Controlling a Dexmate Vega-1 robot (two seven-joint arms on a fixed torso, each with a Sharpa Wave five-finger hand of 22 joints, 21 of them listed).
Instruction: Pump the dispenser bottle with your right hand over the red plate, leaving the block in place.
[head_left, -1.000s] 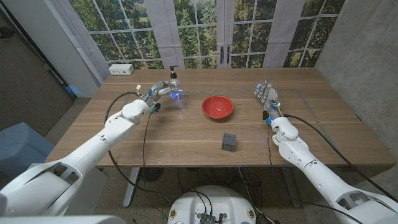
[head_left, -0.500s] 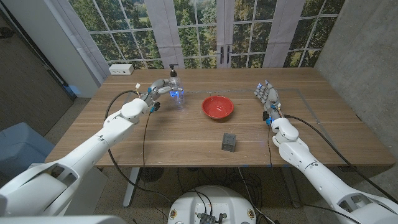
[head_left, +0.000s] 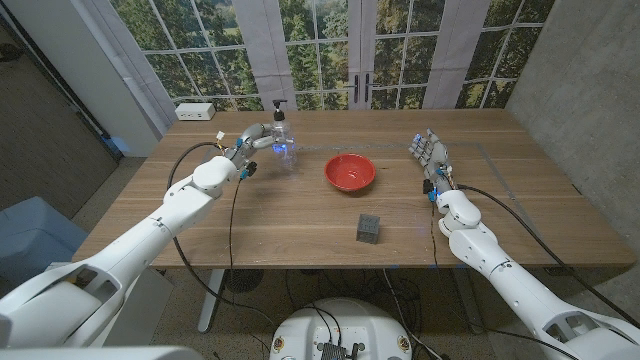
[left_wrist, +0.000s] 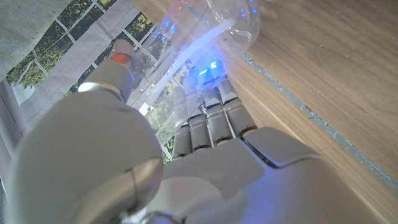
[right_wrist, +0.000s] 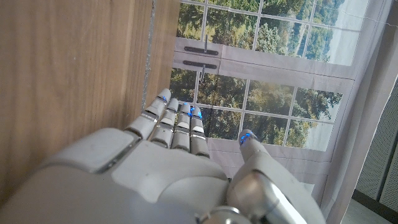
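1. Table (head_left: 300, 225): one, wooden.
2. Bottle (head_left: 284, 150): one, clear, with a black pump top.
3. Plate (head_left: 350, 172): one, red, round.
4. Block (head_left: 369, 229): one, dark grey.
5. Box (head_left: 195, 111): one, white, at the table's far left corner.
6. Hands: two, the left hand (head_left: 252, 141) and the right hand (head_left: 426, 152).
7. Arms: two, white, one entering from each bottom corner of the head view.
8. Cables: black, one running along each arm; the exact count cannot be told.
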